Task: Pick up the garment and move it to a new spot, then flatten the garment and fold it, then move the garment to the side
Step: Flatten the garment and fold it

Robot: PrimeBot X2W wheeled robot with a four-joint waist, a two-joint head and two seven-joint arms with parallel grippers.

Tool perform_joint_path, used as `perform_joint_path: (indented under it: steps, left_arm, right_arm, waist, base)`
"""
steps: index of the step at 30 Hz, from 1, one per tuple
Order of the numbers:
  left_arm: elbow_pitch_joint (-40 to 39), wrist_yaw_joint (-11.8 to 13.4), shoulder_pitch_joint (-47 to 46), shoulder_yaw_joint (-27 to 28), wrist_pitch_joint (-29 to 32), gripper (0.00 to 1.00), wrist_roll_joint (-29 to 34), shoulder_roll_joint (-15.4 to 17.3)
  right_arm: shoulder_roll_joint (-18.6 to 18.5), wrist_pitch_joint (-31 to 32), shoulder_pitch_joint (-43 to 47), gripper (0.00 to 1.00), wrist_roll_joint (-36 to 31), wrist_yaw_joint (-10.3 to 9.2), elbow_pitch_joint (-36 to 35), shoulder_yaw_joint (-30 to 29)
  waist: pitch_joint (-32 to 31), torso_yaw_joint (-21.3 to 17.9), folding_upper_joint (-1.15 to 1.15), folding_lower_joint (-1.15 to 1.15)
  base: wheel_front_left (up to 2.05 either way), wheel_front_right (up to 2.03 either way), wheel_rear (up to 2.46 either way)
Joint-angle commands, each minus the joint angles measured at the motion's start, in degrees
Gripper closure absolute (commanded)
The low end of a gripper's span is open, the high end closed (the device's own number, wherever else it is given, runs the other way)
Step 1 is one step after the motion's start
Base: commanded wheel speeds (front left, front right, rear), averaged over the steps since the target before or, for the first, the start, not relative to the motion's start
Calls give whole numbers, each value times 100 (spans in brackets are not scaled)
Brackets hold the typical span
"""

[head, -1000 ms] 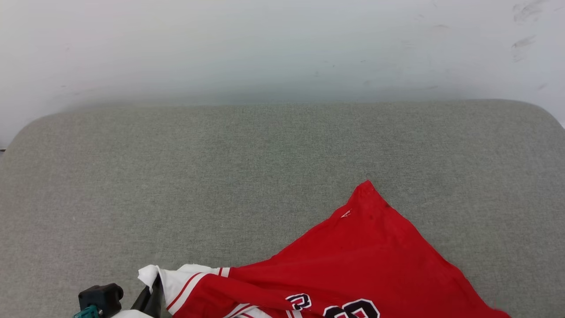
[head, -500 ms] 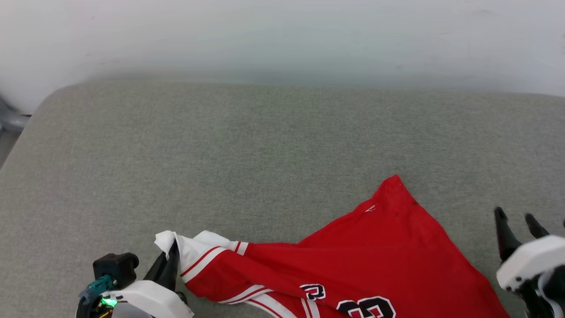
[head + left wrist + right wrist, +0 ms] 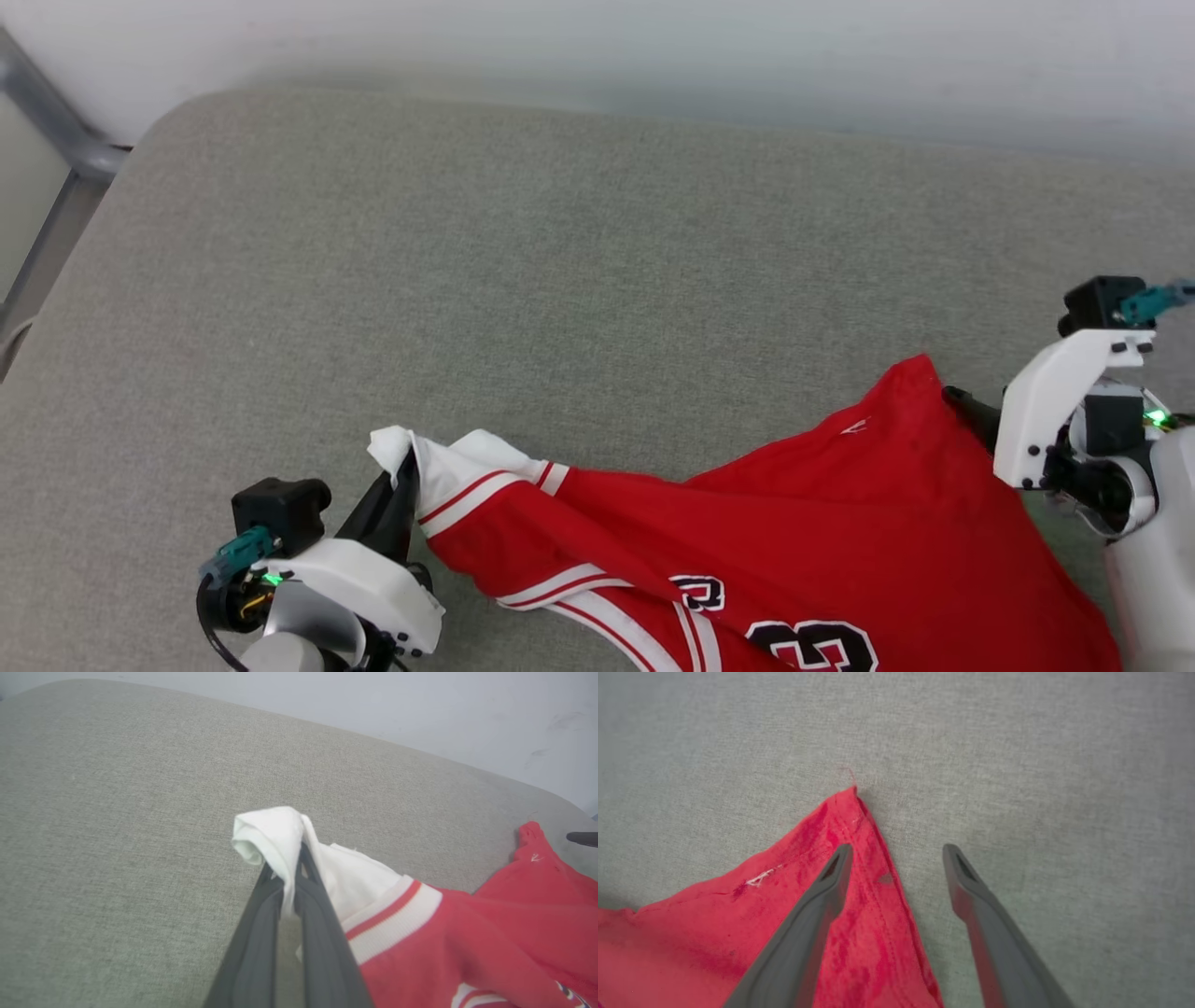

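The red jersey (image 3: 794, 532) lies near and right on the grey upholstered seat (image 3: 560, 261); the left wrist view shows the left gripper (image 3: 292, 868) pinching its white sleeve; the right wrist view shows the right gripper (image 3: 896, 851) spread, one finger over the far red corner.

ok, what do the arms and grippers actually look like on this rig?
The left gripper and right gripper each have two long, tapered dark grey fingers. The wrists wear white moulded shells, each with a black block carrying a teal connector and a small green light. A black cable loops by the left wrist.
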Motion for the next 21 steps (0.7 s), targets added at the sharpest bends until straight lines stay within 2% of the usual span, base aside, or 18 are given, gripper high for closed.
perform_joint_path:
  steps: [1,7,12,13,14,15,21]
  left_arm:
    - [18,-28,-125,-2,-53,100,26,-30]
    - [87,-88,-289,-62,-171,100,47,-118]
    - [182,-104,-352,-64,-254,100,21,-158]
    - [202,-112,-356,-66,-269,100,17,-166]
    - [225,-114,-359,-72,-277,100,13,-171]
    - [246,-124,-365,-77,-292,100,6,-178]
    - [328,-98,-275,-35,-354,100,-41,-147]
  right_arm:
    - [-77,175,-186,0,84,-4,86,108]
    - [-238,739,-496,0,318,-4,455,743]
    - [-222,1323,-340,0,587,-3,863,1164]
    - [-228,1426,-302,46,641,-3,940,1215]
    - [-213,1546,-248,87,732,-2,1021,1245]
    - [-202,1650,-222,100,802,-2,1076,1274]
    - [-293,1311,-532,100,988,-4,920,1327]
  waist:
    - [145,113,0,-1]
    - [384,245,0,-1]
    - [495,271,0,-1]
    - [510,268,0,-1]
    - [516,266,0,-1]
    - [519,262,0,-1]
    - [423,115,0,-1]
  base:
    - [0,0,0]
    - [0,0,0]
    - [0,0,0]
    - [0,0,0]
    - [0,0,0]
    - [0,0,0]
    - [0,0,0]
